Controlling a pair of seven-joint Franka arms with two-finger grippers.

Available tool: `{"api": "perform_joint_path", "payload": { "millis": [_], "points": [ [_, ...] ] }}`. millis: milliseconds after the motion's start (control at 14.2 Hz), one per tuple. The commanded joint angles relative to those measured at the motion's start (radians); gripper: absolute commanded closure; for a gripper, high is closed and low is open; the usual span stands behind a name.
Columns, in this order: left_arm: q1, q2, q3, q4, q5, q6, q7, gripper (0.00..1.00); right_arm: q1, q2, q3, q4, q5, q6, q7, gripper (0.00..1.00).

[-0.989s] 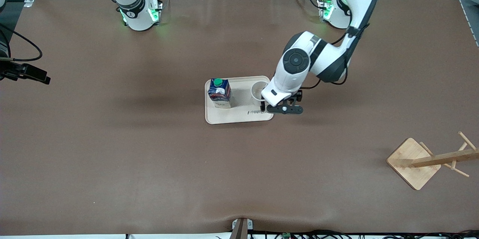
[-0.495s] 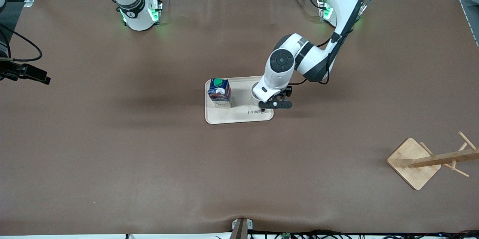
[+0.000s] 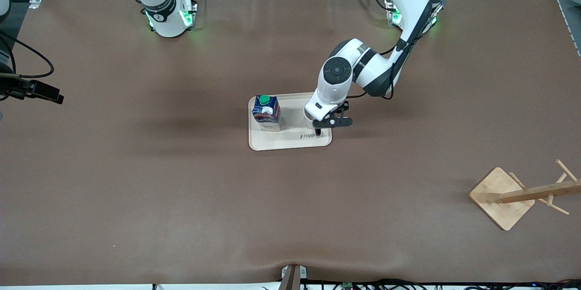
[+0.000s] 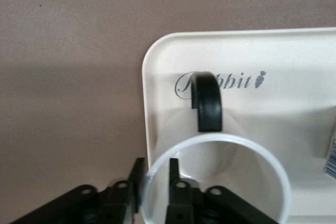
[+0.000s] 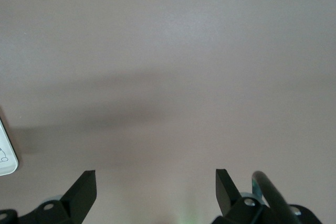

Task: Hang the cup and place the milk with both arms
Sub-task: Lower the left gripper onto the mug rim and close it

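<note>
— Cup (image 4: 220, 182)?
— Upright on the tray (image 3: 290, 141), at the corner toward the left arm's end. White rim and black handle (image 4: 207, 100) plain in the left wrist view, handle over the grey "Rabbit" print.
— Left pincer (image 4: 155, 192)?
— Down at the cup, fingers (image 4: 176, 195) astride the rim wall, one inside and one outside, narrow gap. Pinched or only close: cannot tell.
— Milk (image 3: 266, 112)?
— Standing on the same tray, toward the right arm's end, well clear of the cup.
— Right pincer (image 5: 156, 182)?
— Spread wide, holding nothing, over bare brown surface (image 3: 136, 190). Arm waiting.
— Anything else?
— Wooden rack (image 3: 522, 194) near the surface's corner at the left arm's end, nearer the front camera.
</note>
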Motion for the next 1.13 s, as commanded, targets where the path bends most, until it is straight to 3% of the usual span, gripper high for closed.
{"api": "perform_joint_path", "payload": {
  "millis": [0,283,636,1060],
  "points": [
    [-0.003,-0.004,0.001,0.004,0.003,0.010,-0.015,1.00,0.001,0.009,0.010,0.023,0.000,-0.014,0.020,0.00],
    [0.004,-0.022,0.003,0.024,0.004,-0.006,-0.007,1.00,0.029,0.021,0.013,0.042,0.037,-0.003,0.010,0.00],
    [0.021,-0.074,0.011,0.125,0.004,-0.160,-0.006,1.00,0.050,0.041,0.015,0.042,0.042,-0.002,0.007,0.00],
    [0.021,-0.094,0.017,0.157,0.015,-0.227,-0.006,1.00,0.174,0.131,0.015,0.033,0.060,-0.003,0.019,0.00]
  ]
}}
